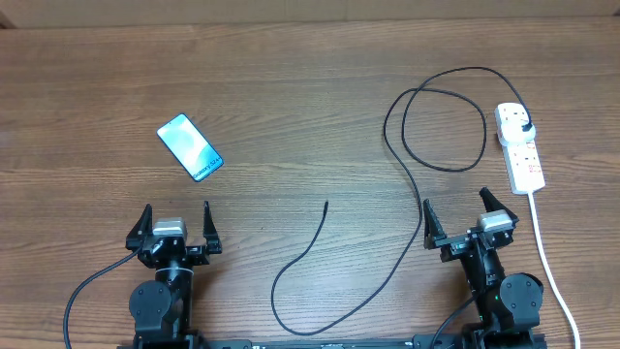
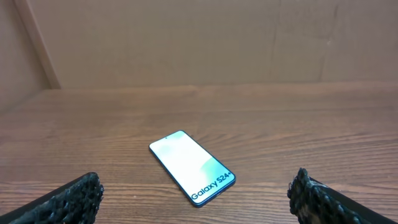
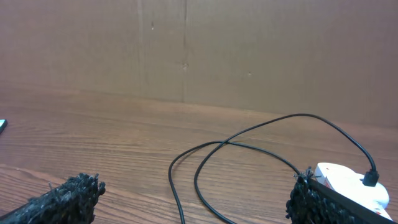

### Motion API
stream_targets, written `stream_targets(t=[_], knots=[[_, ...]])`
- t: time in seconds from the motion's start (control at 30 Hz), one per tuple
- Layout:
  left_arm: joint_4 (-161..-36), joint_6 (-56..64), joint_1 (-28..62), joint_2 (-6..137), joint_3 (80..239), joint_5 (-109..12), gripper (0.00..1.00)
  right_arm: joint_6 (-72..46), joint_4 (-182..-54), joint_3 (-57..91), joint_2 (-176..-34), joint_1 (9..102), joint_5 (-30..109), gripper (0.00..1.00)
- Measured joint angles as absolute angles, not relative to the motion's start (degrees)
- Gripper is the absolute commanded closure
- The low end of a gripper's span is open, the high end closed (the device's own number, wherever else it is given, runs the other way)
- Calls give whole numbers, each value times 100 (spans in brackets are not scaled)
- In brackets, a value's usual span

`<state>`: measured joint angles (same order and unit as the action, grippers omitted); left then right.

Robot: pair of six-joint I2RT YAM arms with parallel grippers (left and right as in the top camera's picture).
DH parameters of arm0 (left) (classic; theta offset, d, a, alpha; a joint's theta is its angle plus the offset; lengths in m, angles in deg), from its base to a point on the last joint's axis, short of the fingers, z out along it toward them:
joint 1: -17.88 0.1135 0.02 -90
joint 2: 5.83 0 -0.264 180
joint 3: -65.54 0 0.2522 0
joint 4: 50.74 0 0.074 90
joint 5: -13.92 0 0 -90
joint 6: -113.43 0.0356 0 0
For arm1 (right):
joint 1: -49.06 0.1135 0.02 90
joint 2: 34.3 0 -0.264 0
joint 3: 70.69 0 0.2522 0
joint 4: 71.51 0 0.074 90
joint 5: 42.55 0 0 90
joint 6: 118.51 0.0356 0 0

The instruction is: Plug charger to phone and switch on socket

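The phone (image 1: 190, 147) lies flat at the left, its cyan screen up; the left wrist view shows it (image 2: 191, 167) ahead of my fingers with the "Galaxy S24" end nearest. The charger cable (image 1: 407, 165) loops across the table; its free tip (image 1: 325, 204) lies mid-table and its black plug (image 1: 523, 126) sits in the white socket strip (image 1: 520, 148) at the right. The cable (image 3: 205, 155) and the strip (image 3: 348, 180) show in the right wrist view. My left gripper (image 1: 175, 225) is open and empty, near the front edge. My right gripper (image 1: 455, 218) is open and empty, left of the strip.
The strip's thick white cord (image 1: 547, 262) runs down the right side past the right arm. A cardboard wall (image 2: 186, 43) stands behind the wooden table (image 1: 291, 87).
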<state>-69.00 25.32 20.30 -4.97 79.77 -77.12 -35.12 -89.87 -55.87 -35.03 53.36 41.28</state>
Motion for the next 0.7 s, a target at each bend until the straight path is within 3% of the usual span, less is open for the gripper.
stream_targets(t=[0.27, 0.7], knots=[[-7293, 2532, 2030, -497, 8185, -7692, 1, -3516, -8987, -5587, -3503, 5336, 4126, 0], [-8561, 2536, 2030, -418, 9803, -7694, 1, -3519, -8983, -5587, -3503, 5336, 4128, 0]])
